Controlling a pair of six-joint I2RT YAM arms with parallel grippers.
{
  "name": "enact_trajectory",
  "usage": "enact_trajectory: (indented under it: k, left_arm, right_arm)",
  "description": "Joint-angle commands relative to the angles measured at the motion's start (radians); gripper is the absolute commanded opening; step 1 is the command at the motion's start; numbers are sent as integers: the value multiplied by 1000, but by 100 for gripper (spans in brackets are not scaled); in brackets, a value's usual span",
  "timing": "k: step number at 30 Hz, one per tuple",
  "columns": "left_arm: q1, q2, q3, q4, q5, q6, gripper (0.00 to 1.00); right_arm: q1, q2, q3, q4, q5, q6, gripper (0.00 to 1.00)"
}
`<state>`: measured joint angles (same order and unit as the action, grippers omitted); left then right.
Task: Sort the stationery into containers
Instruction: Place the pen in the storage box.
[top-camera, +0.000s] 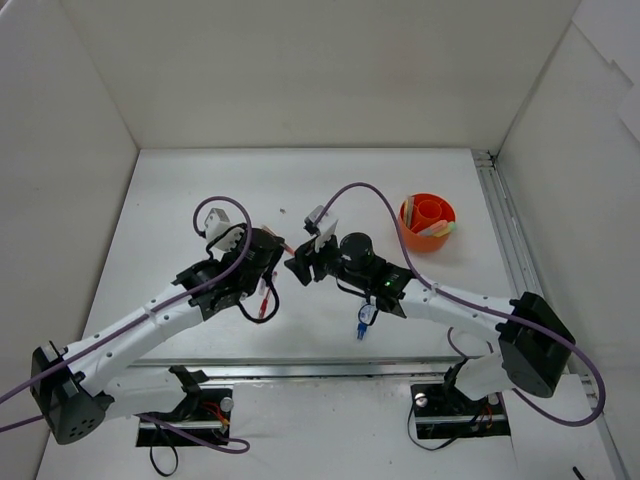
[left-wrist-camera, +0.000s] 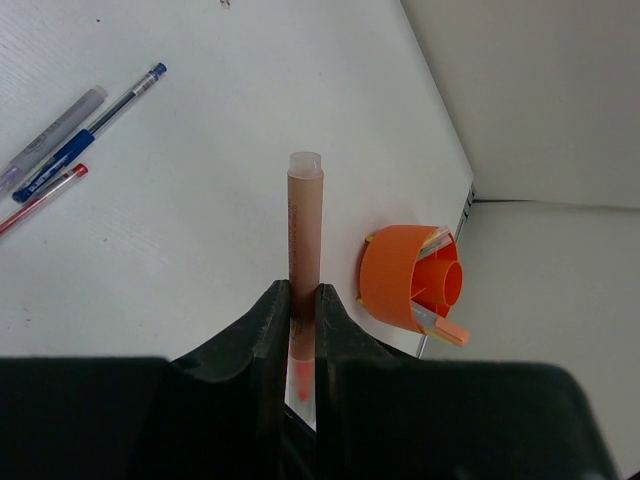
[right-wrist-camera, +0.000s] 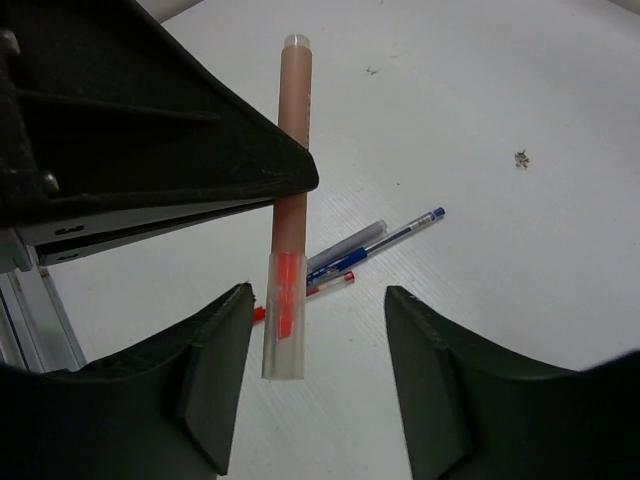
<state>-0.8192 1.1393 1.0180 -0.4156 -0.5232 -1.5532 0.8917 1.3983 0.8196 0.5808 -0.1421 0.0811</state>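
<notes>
My left gripper (left-wrist-camera: 302, 295) is shut on an orange marker (left-wrist-camera: 304, 220) and holds it in the air by its middle. The marker's clear-capped end (right-wrist-camera: 283, 320) hangs between the fingers of my right gripper (right-wrist-camera: 318, 300). That gripper is open; the cap is close to its left finger (right-wrist-camera: 215, 370) and far from the other. In the top view both grippers meet at mid-table, the left (top-camera: 276, 256) facing the right (top-camera: 301, 266). The orange cup (top-camera: 427, 222) with inner dividers stands at the right, also in the left wrist view (left-wrist-camera: 400, 275), and holds some markers.
On the table below lie a blue pen (right-wrist-camera: 400, 235), a grey pen (right-wrist-camera: 350, 243) and a red pen (right-wrist-camera: 338, 281); the left wrist view shows them too, blue (left-wrist-camera: 110, 110), grey (left-wrist-camera: 52, 133), red (left-wrist-camera: 45, 195). White walls enclose the table, with a metal rail (top-camera: 500, 230) along the right.
</notes>
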Motion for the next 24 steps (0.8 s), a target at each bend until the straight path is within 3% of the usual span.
enact_trajectory:
  k: [1,3,4,11,14,15,21,24]
  left_arm:
    - [-6,-33,8,30,-29,-22,0]
    - [-6,-29,7,34,-15,-21,0]
    - [-6,-27,10,34,-12,-18,0]
    - [-6,-36,-2,57,9,2,0]
    - [-6,-36,-7,67,15,15,0]
    - [-6,-35,-6,60,15,15,0]
    - [-6,-41,-15,55,14,27,0]
    - [-6,-44,-13,52,12,47,6]
  right_arm:
    - [10,5,61,126,-17,-32,49]
    - [13,18,67,136,-34,-40,41]
    - [10,21,73,136,-37,-40,33]
    - [13,33,84,145,-45,-72,17]
    - [13,34,87,146,-37,-70,8]
    - [10,33,84,146,-25,-72,0]
    - [12,-8,59,143,32,-70,0]
    - [12,-36,56,111,27,-110,0]
